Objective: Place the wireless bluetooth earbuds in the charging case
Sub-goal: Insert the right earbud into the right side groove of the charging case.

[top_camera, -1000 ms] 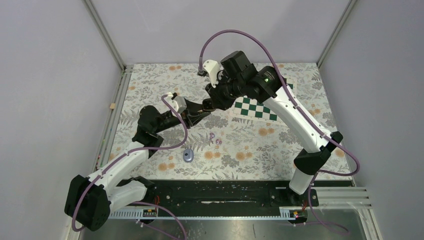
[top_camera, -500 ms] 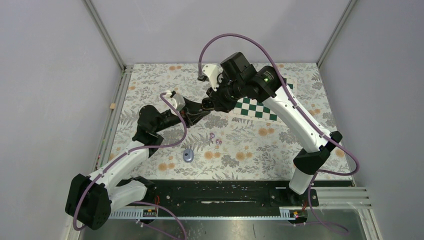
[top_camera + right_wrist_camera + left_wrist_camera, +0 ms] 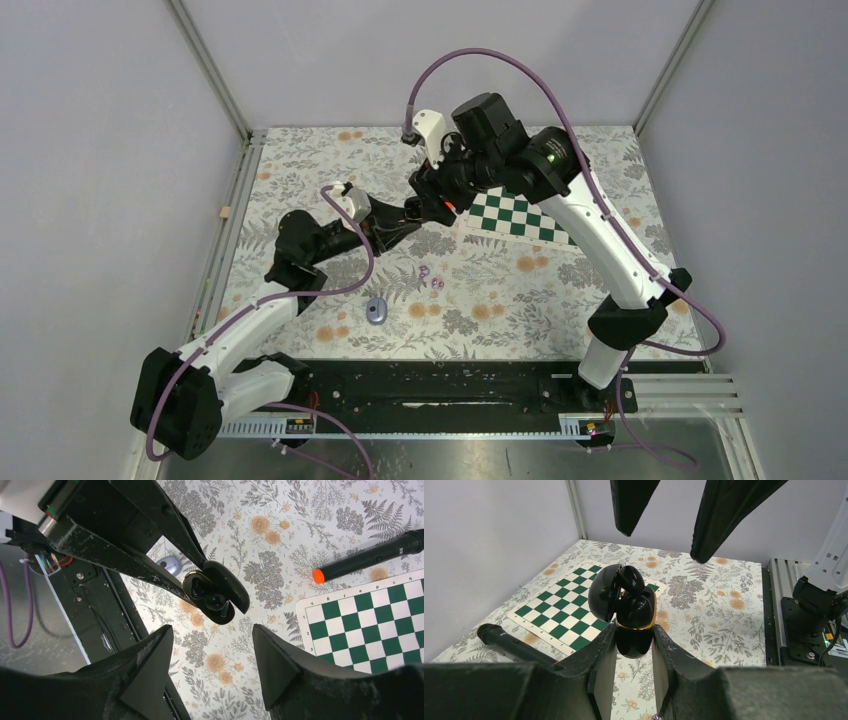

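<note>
While the left gripper (image 3: 633,632) clamps a glossy black oval charging case (image 3: 634,611) with its lid open, a black earbud (image 3: 217,600) shows inside. Two tiny lilac earbuds (image 3: 424,271) lie on the floral tablecloth (image 3: 520,300). The right gripper (image 3: 212,630) hangs just above the case, fingers spread wide and empty.

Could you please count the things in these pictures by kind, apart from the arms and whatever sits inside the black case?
Black charging case: 1
Lilac charging case: 1
Lilac earbuds: 2
Flashlight: 1
Chessboard mat: 1
Total: 6
</note>
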You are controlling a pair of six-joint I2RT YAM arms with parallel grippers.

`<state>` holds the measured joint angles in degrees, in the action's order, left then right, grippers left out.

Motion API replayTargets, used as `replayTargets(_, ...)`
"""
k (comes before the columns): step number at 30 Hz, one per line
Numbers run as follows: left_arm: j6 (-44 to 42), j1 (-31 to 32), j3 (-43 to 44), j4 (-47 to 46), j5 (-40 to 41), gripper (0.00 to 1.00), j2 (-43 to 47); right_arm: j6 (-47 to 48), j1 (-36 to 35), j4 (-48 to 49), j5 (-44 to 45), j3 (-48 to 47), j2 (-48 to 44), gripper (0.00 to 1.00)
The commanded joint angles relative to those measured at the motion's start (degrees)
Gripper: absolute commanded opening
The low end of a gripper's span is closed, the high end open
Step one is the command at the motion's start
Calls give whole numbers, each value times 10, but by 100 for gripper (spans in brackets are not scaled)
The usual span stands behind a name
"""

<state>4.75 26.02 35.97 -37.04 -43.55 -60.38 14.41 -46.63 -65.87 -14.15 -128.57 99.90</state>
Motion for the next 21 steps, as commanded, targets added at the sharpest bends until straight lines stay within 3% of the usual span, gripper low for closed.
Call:
replayTargets(1, -5, 3, 15, -26, -19, 0, 9, -52, 2, 19, 13, -26, -11, 68)
replayTargets(7, -3, 6, 19, -22, -24, 0, 13, -73, 2, 32, 58, -33, 9, 70)
replayTargets(21, 4, 7, 27, -16, -20, 0, 15, -100, 5, 39, 58, -32, 30, 72)
